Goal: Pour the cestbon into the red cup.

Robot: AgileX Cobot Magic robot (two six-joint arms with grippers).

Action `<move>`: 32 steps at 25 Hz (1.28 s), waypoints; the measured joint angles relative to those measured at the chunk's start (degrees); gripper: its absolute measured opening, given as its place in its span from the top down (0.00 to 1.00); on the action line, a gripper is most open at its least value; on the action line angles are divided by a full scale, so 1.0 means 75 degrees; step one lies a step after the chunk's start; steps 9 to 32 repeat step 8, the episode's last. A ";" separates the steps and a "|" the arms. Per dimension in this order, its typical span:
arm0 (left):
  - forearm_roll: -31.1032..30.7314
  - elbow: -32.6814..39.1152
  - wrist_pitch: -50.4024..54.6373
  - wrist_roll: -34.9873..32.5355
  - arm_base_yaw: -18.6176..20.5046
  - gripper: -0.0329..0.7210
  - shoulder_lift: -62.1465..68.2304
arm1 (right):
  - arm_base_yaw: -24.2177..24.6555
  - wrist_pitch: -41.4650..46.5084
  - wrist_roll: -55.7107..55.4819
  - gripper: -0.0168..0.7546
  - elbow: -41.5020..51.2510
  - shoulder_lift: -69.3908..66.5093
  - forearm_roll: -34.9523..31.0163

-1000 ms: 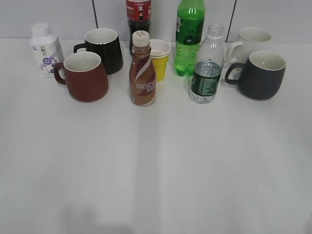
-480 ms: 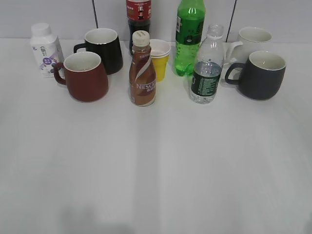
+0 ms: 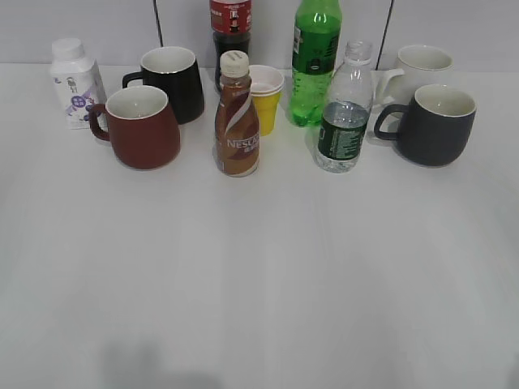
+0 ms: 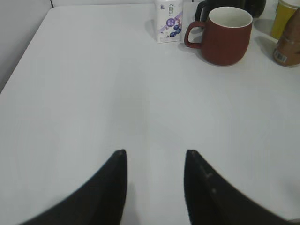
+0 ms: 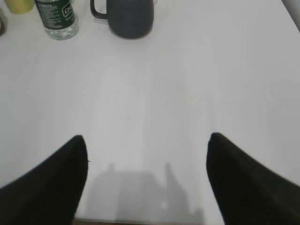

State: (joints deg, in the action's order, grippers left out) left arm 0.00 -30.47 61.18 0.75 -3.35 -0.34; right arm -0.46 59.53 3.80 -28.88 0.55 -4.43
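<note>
The cestbon (image 3: 344, 113) is a clear ribbed bottle with a dark green label, upright at the back right of the table; its lower part shows in the right wrist view (image 5: 56, 18). The red cup (image 3: 142, 127), maroon with a white inside, stands at the back left, handle to the left, and appears in the left wrist view (image 4: 225, 33). My left gripper (image 4: 155, 152) is open over bare table, far short of the cup. Open wide and empty, my right gripper (image 5: 147, 137) hangs near the table's front edge. Neither arm shows in the exterior view.
A brown Nescafe bottle (image 3: 236, 120) stands between cup and cestbon. Behind are a black mug (image 3: 174, 81), yellow paper cup (image 3: 266, 97), green soda bottle (image 3: 315, 61), dark cola bottle (image 3: 230, 24) and white bottle (image 3: 75, 81). A dark grey mug (image 3: 430, 124) and white mug (image 3: 418, 66) stand right.
</note>
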 joint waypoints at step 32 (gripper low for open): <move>-0.0072 0.0000 0.0000 0.0000 0.0000 0.55 0.0000 | 0.0000 0.0000 0.0000 0.21 0.0000 0.0000 0.0000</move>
